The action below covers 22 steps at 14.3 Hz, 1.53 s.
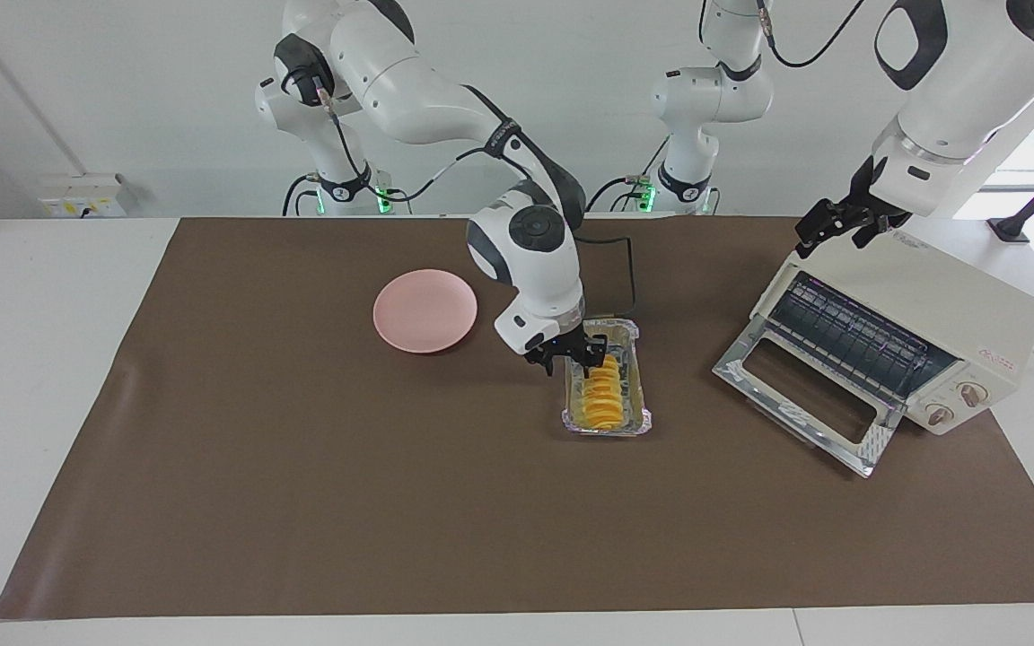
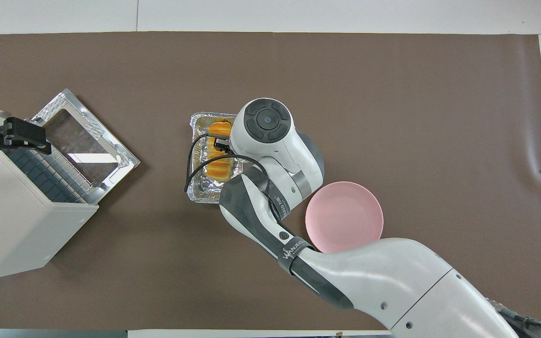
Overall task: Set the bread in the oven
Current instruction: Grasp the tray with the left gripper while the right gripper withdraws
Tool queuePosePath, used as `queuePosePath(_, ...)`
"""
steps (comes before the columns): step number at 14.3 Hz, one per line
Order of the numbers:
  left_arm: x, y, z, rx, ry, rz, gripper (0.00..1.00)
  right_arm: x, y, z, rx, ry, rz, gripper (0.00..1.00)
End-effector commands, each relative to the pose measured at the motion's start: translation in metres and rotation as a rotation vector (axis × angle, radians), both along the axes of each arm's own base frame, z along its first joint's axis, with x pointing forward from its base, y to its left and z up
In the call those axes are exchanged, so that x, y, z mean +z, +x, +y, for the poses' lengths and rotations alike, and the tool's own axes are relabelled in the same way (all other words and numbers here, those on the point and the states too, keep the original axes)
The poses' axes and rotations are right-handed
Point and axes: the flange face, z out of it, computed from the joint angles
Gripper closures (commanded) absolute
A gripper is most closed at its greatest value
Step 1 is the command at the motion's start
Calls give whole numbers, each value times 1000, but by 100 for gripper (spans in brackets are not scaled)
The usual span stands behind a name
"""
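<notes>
Starting toward the right arm's end of the worktop (image 1: pixel 302 493) and finding the pink plate (image 1: pixel 425 310) lying flat, bare, well apart from the oven (image 1: pixel 930 305). Moving along to the right tool (image 1: pixel 582 363), reaching down into the foil tray (image 1: pixel 638 417) and sitting over the middle of the bread (image 1: pixel 602 395); being partly open and still opening, not clenched on the loaf. Placing the bread lengthwise in the tray, near the middle of the worktop, not yet in the oven. Going on to the oven toward the left arm's end, standing with its door (image 1: pixel 786 417) folded down and the wire rack showing, and to the left tool (image 1: pixel 840 224), waiting over the oven's top front edge, fully open. Judging the risks: gripping only at the middle, possibly letting the loaf droop or slip out on the lift; dragging the light foil tray up along with it; catching the black cable (image 2: pixel 188 169) looping over the tray; bumping the lowered door or the waiting left tool on the way in. Comparing views: facing view giving the right tool's height down at the loaf, the oven's mouth and knobs; overhead view hiding that tool under its own wrist, showing only strips of bread, yet laying out the tray's outline and the cable's loop.
</notes>
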Motion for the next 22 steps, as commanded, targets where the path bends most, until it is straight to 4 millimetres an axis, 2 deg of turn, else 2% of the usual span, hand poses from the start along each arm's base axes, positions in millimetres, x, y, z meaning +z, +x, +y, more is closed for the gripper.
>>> queuePosePath(1, -9, 6, -41, -18, -30, -56, 0, 51, 18, -52, -81, 18, -12, 0)
queuePosePath(2, -18, 11, -60, -33, -44, -66, 0, 69, 25, -76, -103, 7, -11, 0)
queuePosePath(3, -19, 13, -72, -19, -48, -80, 0, 86, 30, -95, -115, 5, -20, 0)
queuePosePath(4, -29, 18, -94, 12, -49, -85, 0, 101, 34, -116, -120, -1, -24, 0)
queuePosePath(6, -61, 32, -156, -23, -36, -72, 0, 126, 35, -150, -81, -24, -24, 0)
queuePosePath(8, -97, 39, -191, -22, -34, -68, 0, 144, 38, -188, -34, -49, -19, 0)
queuePosePath(9, -124, 36, -217, -10, -36, -77, 0, 149, 39, -209, 19, -66, -10, 0)
queuePosePath(11, -158, 36, -243, -1, -25, -87, 0, 152, 36, -246, 151, -98, 39, 0)
queuePosePath(12, -169, 34, -253, -14, -22, -81, 0, 154, 34, -270, 204, -108, 68, 0)
queuePosePath(13, -181, 28, -268, -33, -24, -84, 0, 155, 34, -291, 252, -116, 93, 0)
queuePosePath(14, -194, 18, -292, -55, -17, -82, 0, 159, 31, -308, 291, -123, 106, 0)
queuePosePath(15, -218, 9, -315, -64, 25, -76, 0, 161, 31, -332, 326, -125, 117, 0)
queuePosePath(16, -245, 7, -326, -55, 57, -86, 0, 170, 28, -352, 372, -129, 112, 0)
queuePosePath(18, -253, -8, -345, -50, 64, -77, 0, 190, 15, -378, 423, -150, 126, 0)
queuePosePath(20, -273, -30, -357, -50, 81, -53, 0, 217, -10, -392, 406, -169, 154, 0)
queuePosePath(21, -279, -34, -355, -52, 89, -42, 0, 226, -23, -391, 406, -176, 157, 0)
queuePosePath(22, -282, -38, -354, -52, 95, -34, 5, 236, -36, -390, 406, -184, 156, 0)
